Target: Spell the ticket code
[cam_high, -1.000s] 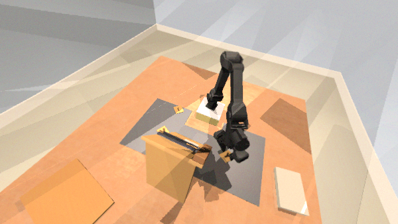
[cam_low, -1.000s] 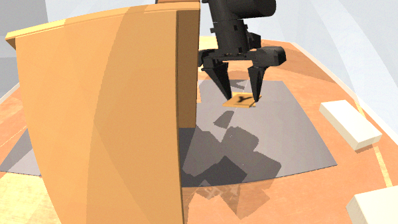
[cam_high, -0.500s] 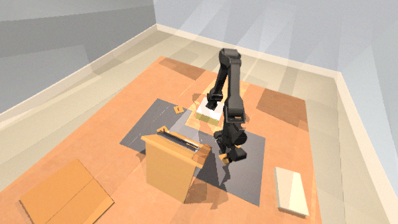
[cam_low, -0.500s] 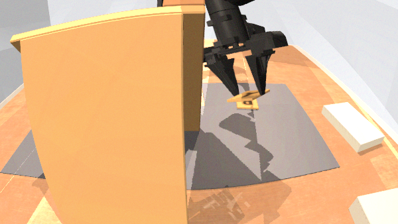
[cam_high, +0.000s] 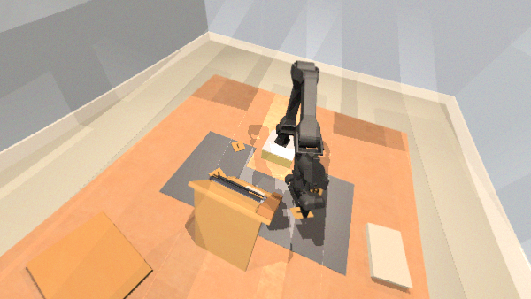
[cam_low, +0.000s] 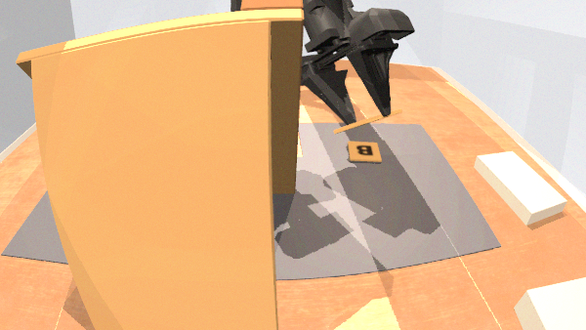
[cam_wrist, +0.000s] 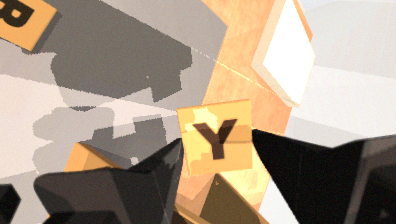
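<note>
My gripper (cam_wrist: 216,139) (cam_low: 369,117) (cam_high: 305,207) is shut on the orange Y tile (cam_wrist: 215,122) (cam_low: 342,129) (cam_high: 303,214) and holds it tilted above the grey mat (cam_high: 336,239) (cam_low: 430,205), just off the right end of the board. The wooden board (cam_high: 221,226) (cam_low: 161,171) stands upright with the dark letter rail (cam_high: 241,186) along its top. A B tile (cam_low: 364,151) (cam_wrist: 22,17) lies flat on the mat below the gripper. Another tile (cam_high: 239,146) lies at the mat's far edge, and one (cam_high: 217,172) sits by the board's far left corner. I see no readable ticket.
A white block (cam_high: 278,152) stands at the arm's base. A pale slab (cam_high: 388,254) (cam_low: 520,185) (cam_wrist: 287,55) lies right of the mat. Another pale block (cam_low: 552,303) is at the near right. A flat orange panel (cam_high: 88,261) lies far left.
</note>
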You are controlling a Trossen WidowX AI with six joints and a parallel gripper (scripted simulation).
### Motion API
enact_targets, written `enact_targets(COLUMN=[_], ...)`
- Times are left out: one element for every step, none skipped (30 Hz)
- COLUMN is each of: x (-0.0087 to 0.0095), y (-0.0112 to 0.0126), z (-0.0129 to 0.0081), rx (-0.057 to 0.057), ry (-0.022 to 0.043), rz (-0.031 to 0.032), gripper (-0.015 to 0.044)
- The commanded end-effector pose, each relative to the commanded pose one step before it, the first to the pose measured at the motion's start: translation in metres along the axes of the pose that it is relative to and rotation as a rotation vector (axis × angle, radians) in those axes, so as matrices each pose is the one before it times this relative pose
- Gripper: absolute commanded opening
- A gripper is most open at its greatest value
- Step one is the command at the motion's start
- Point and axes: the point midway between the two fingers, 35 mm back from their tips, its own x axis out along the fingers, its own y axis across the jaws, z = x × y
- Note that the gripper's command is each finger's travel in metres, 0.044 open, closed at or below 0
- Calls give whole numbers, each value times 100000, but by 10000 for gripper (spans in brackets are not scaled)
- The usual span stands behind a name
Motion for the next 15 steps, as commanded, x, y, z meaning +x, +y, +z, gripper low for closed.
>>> enact_targets(x=[-1035,-189,-189,-189,-189,-189,-189,-189,-192,-194,-194,-195,-195,-195,-195], y=[-1021,-223,-225,-227,-229,-231,-233,-235,-240,-244,-246,-248,-250,-252,-254], z=[-514,-139,-137,-135,-133,-131,-129,-127,-126,-126,-124,-122,-119,-117,-114], rx=[4773,1110,1105,1100,1095,1090,1084,1079,1087,1090,1084,1079,1073,1067,1061], ry=[417,213,206,199,192,185,178,171,166,161,154,146,139,131,123], rz=[-5806,-1190,-1191,-1193,-1194,-1195,-1196,-1197,-1213,-1221,-1222,-1223,-1224,-1225,-1225], gripper=[0,0,0,0,0,0,0,0,0,0,0,0,0,0,0])
